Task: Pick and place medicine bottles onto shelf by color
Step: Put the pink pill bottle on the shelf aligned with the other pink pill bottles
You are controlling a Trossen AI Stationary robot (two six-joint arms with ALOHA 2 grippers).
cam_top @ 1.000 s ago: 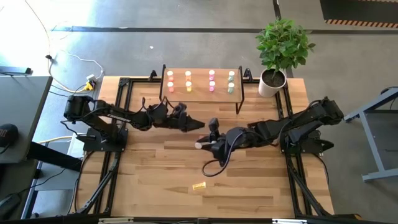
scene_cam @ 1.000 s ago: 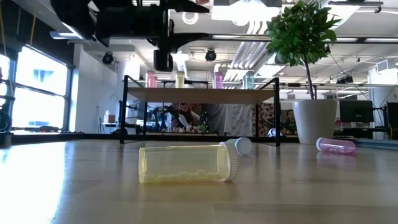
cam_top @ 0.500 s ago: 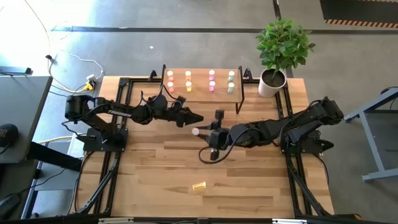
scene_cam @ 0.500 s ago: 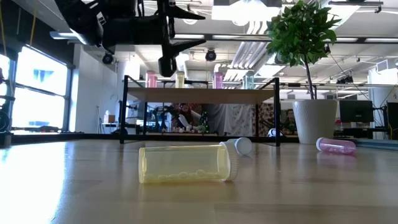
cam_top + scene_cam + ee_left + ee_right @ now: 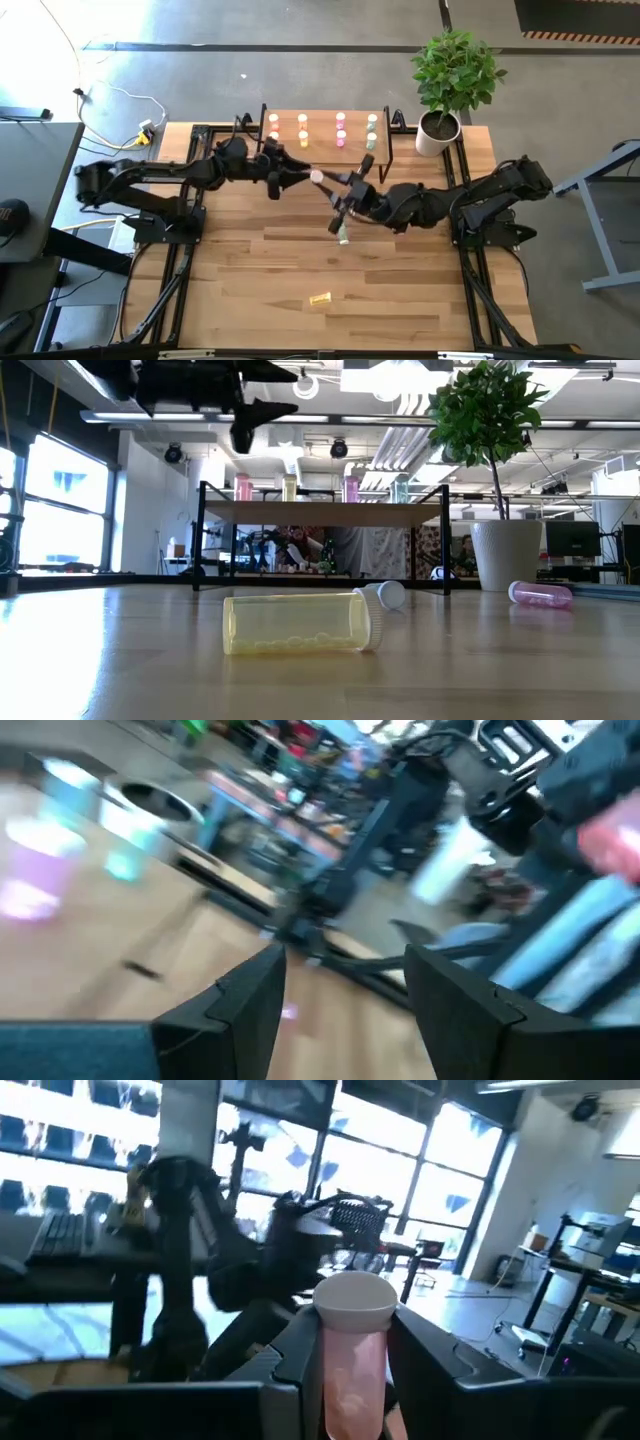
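— How many bottles stand on the small light-wood shelf [image 5: 320,150]?
— Eight, in four pairs; three lie loose on the table.
— The grippers?
— Right gripper [image 5: 322,178] pinches a pink white-capped bottle [image 5: 350,1342] mid-table (before the shelf); left gripper [image 5: 296,172] gapes empty just left.

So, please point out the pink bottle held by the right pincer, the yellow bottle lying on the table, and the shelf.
pink bottle [image 5: 352,1360]: right wrist view, on its pink body below the cap.
yellow bottle [image 5: 295,624]: low view, middle of its side.
shelf [image 5: 322,147]: high view, bare wood between the bottle rows.
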